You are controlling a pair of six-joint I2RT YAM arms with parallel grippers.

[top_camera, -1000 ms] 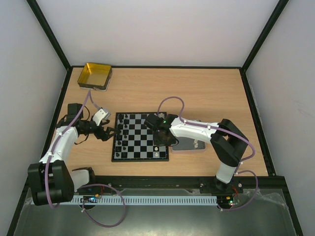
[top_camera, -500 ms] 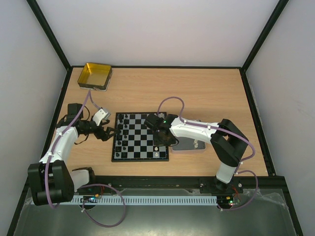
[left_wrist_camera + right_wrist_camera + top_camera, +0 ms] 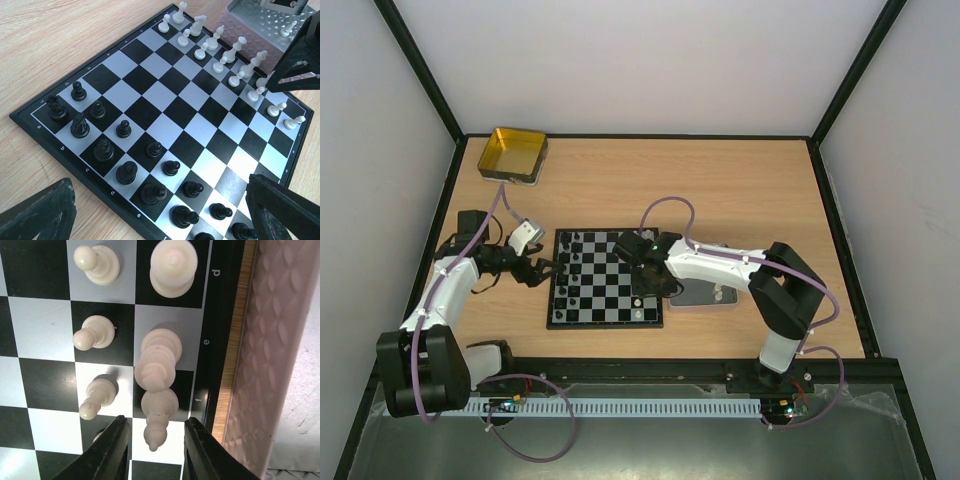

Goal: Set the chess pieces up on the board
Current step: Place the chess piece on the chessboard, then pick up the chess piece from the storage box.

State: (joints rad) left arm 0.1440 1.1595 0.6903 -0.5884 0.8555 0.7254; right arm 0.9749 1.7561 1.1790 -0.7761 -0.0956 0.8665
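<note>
The checkered board (image 3: 605, 324) lies mid-table. Black pieces (image 3: 125, 172) stand in two rows on its left side, white pieces (image 3: 235, 50) along its right side. My left gripper (image 3: 542, 270) hovers at the board's left edge, open and empty, its fingers (image 3: 35, 215) wide apart over the black rows. My right gripper (image 3: 645, 285) is over the white back row. In the right wrist view its open jaws straddle a white bishop (image 3: 157, 415) that stands on the board, with a gap on each side. A taller white piece (image 3: 159, 360) stands right beside it.
A pink plastic tray (image 3: 705, 293) sits against the board's right edge, with a white piece (image 3: 286, 27) in it. Its patterned wall (image 3: 270, 340) is close beside my right gripper. A yellow tin (image 3: 513, 153) stands at the far left corner.
Nothing has visibly changed; both arms hold their positions.
</note>
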